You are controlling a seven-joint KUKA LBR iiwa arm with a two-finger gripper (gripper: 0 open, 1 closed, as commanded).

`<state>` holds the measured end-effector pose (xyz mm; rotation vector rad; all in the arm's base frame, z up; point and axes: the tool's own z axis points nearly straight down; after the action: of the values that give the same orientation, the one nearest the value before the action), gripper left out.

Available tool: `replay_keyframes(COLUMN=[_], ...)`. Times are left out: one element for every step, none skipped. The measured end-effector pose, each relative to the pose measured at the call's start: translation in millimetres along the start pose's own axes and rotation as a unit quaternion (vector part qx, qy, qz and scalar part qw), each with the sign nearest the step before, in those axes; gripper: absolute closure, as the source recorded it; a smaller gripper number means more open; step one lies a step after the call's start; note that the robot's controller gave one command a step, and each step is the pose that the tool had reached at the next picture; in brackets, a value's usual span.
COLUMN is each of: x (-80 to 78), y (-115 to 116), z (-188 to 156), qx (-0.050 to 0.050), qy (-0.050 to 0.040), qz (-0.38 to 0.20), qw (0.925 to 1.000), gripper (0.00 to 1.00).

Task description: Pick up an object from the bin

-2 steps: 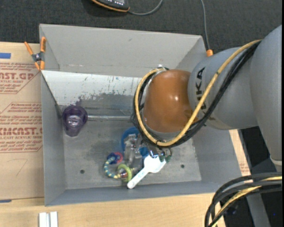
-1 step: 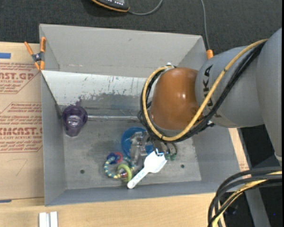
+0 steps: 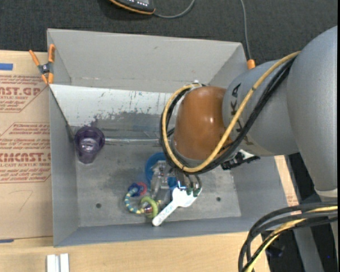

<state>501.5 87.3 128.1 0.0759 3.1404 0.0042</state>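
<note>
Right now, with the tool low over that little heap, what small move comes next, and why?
Probably ease straight down onto the white plastic piece: the tool sits over its upper end, and the coloured ring toy and blue thing crowd close, so sideways moves risk bumping them.

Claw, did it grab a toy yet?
Not that I can see. Done: the claw is down in the bin, beside the blue piece and white spoon. In hand: whether it grips either is hidden. Left: lifting one out. The purple cup sits apart, untouched.
</note>
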Motion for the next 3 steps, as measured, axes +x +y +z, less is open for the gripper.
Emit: replay_keyframes(x=[6.5, 3.6, 12.5], y=[29.1, -4.6, 42.4], z=[15.6, 28.1, 16.3], qx=[0.0, -0.001, -0.001], qy=[-0.0016, -0.0112, -0.0029], qz=[-0.237, -0.258, -0.273], qw=[0.9714, 0.9662, 0.962], gripper=[1.0, 1.0, 1.0])
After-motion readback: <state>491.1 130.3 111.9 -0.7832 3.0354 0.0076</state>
